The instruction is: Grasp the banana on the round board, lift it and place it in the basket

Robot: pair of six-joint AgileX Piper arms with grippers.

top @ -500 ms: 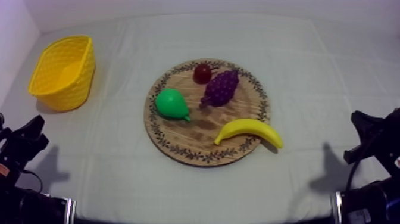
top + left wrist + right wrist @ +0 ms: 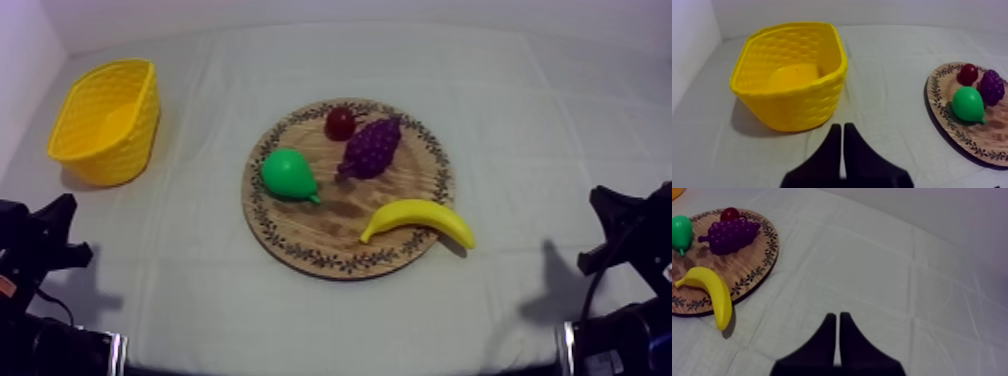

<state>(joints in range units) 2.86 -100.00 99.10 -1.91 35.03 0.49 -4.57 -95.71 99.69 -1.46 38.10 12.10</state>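
Lab-like setup; cloth-covered table [image 2: 560,120], plain wall [image 2: 300,12]

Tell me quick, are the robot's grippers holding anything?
Left gripper: shut, holding nothing.
Right gripper: shut, holding nothing.

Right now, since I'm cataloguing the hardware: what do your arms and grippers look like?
All black. The left gripper and right gripper each have two plain black fingers, broad at the base, tapering to a narrow wedge; no markings visible.

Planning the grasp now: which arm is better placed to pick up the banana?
Right, probably. The banana lies on the wooden board's right edge, on the right tool's side; the left tool sits by the yellow basket, farther away.
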